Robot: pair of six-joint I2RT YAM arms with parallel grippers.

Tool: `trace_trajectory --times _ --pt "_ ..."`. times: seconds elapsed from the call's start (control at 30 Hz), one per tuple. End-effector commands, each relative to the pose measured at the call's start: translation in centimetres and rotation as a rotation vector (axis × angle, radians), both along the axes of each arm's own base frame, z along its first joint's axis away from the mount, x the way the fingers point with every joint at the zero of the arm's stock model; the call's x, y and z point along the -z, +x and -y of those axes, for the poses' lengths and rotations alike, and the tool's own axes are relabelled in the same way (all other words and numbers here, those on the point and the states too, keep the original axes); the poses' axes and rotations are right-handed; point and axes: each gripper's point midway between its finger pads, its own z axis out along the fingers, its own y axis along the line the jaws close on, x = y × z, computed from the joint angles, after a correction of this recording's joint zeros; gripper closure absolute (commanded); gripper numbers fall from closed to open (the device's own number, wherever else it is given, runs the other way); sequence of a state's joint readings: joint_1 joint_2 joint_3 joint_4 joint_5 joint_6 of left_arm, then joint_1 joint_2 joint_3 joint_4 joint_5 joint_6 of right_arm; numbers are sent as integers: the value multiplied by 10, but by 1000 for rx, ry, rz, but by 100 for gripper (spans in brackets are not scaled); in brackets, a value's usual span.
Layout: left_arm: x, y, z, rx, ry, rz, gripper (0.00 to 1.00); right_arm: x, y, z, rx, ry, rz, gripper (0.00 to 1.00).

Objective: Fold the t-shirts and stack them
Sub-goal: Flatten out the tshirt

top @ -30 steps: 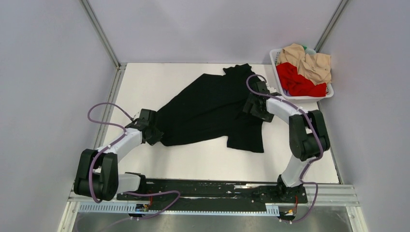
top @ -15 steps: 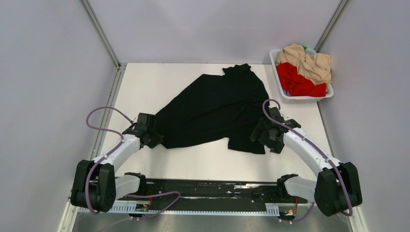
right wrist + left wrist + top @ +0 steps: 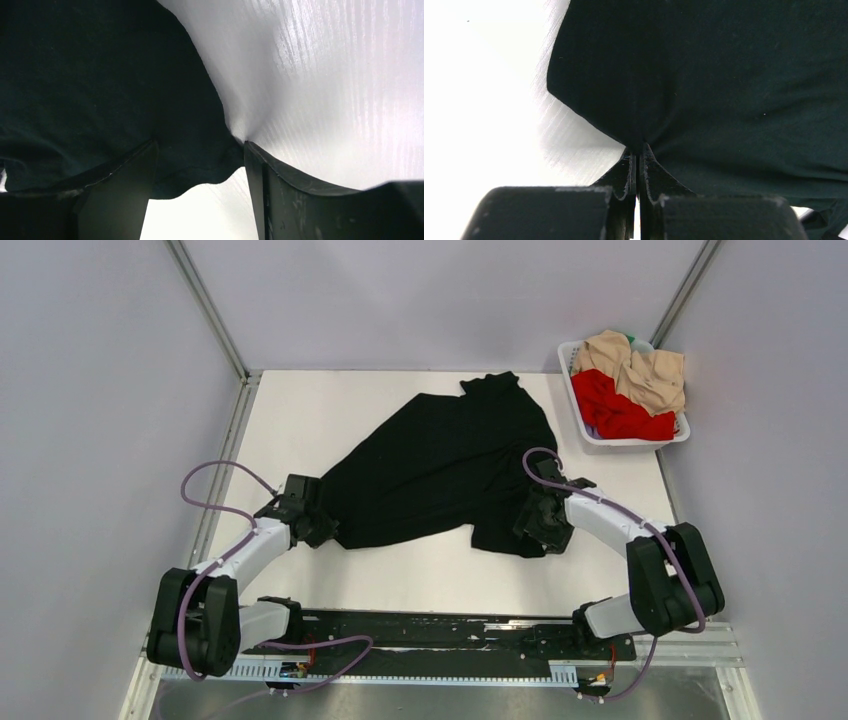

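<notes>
A large black t-shirt [image 3: 440,465] lies spread and rumpled across the white table. My left gripper [image 3: 318,525] is shut on its near left corner; the left wrist view shows the fingertips [image 3: 630,165] pinched on the black cloth [image 3: 724,90]. My right gripper [image 3: 535,530] is open at the shirt's near right corner; in the right wrist view the cloth edge [image 3: 190,165] lies between the spread fingers [image 3: 260,170]. A red t-shirt [image 3: 615,408] and a beige t-shirt [image 3: 640,368] lie bunched in the basket.
A white plastic basket [image 3: 680,435] stands at the table's far right corner. Metal frame rails [image 3: 225,455] run along the table's left and right sides. The arms' base rail [image 3: 440,635] lies along the near edge.
My right arm swung from the shirt's far right side to its near right corner, then shifted slightly left. My left gripper drew the left corner a little nearer and has held still since.
</notes>
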State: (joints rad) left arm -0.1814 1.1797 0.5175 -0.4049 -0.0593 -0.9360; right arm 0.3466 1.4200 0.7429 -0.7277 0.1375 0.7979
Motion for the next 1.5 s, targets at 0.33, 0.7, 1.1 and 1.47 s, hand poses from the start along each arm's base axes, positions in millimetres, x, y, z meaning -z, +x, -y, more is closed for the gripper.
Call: trace_trajectory --times 0.33,0.7,1.1,1.47 --pt "-19 14 2 22 -1 69 100 -18 45 -9 17 12 198 100" --pt "-222 61 12 104 -39 579 100 -262 95 29 43 -25 923 100" --pt "-477 5 6 185 -15 1130 100 -535 9 56 -46 -10 1594 100" --pt "-594 -113 0 262 -49 1493 100 -633 -107 50 -273 102 1894 100"
